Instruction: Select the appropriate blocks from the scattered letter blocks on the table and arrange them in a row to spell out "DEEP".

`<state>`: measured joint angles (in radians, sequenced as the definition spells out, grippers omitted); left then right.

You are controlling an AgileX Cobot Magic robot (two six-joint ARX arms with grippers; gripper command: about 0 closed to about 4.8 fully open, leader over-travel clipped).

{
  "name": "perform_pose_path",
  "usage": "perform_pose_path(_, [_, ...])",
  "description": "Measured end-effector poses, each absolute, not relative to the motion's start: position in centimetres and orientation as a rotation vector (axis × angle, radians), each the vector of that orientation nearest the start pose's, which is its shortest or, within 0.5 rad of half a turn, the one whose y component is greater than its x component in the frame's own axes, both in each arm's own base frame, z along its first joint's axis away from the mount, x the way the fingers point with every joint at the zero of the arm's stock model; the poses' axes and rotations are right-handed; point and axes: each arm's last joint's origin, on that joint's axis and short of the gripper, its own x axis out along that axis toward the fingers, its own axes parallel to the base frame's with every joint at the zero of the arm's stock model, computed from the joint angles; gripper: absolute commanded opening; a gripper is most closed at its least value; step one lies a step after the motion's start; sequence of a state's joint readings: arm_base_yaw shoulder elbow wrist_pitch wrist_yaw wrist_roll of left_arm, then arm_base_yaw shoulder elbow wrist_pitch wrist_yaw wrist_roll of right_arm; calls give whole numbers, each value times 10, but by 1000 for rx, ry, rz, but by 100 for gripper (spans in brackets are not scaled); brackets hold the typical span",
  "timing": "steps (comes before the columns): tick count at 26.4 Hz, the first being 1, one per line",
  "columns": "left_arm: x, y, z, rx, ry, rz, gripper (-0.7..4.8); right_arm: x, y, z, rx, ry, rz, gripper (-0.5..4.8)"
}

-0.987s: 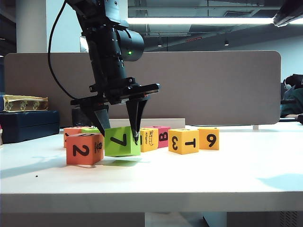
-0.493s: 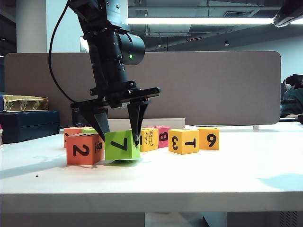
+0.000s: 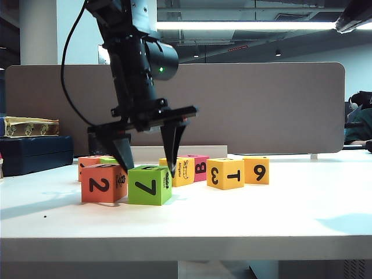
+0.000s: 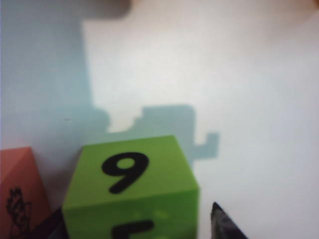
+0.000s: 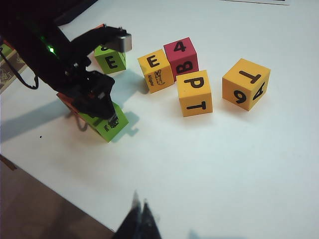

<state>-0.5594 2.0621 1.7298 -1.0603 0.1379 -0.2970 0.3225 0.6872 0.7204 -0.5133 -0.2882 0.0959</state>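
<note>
The green block [image 3: 150,185] now sits flat on the table [image 3: 244,215], between and just below the fingertips of the left gripper [image 3: 149,168]. A second ago it hung tilted and pinched between those fingers; since then the jaws have spread wide and let go, holding nothing, with one finger on either side of it and apart from its faces. It rests just apart from the orange block [image 3: 103,182] beside it, so the row looks to have two members placed. Beyond the jaws, the yellow E block [image 3: 181,171] and the yellow block marked 3 [image 3: 225,173] still wait to join. The right gripper [image 5: 139,215] hovers well apart over bare table, its fingers pressed together and empty. A clean lift off seems next.
</note>
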Motion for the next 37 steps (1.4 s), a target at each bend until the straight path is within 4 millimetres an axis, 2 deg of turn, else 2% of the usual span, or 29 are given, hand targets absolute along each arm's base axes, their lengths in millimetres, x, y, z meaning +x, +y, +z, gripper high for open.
perform_pose_path(6, [353, -226, 253, 57, 1397, -398, 344, 133, 53, 295, 83, 515, 575, -5])
perform_pose_path(9, [361, -229, 277, 110, 1251, -414, 344, 133, 53, 295, 83, 515, 575, -6])
perform_pose_path(11, [364, -229, 279, 158, 1200, -427, 344, 133, 53, 295, 82, 515, 575, -6])
perform_pose_path(17, [377, -235, 271, 380, 1066, -540, 360, 133, 53, 295, 83, 516, 575, -5])
perform_pose_path(20, [383, -239, 259, 469, 1045, -596, 467, 133, 53, 295, 83, 515, 575, -6])
perform_pose_path(21, [384, -240, 256, 487, 1041, -607, 479, 133, 53, 295, 83, 516, 575, -6])
perform_pose_path(27, [400, -243, 230, 529, 1026, -626, 479, 133, 53, 295, 83, 516, 575, -6])
perform_pose_path(32, [412, -243, 234, 500, 919, -607, 479, 133, 53, 295, 83, 515, 575, -6])
perform_pose_path(37, [416, -243, 223, 504, 932, -598, 479, 133, 53, 295, 83, 515, 575, -6])
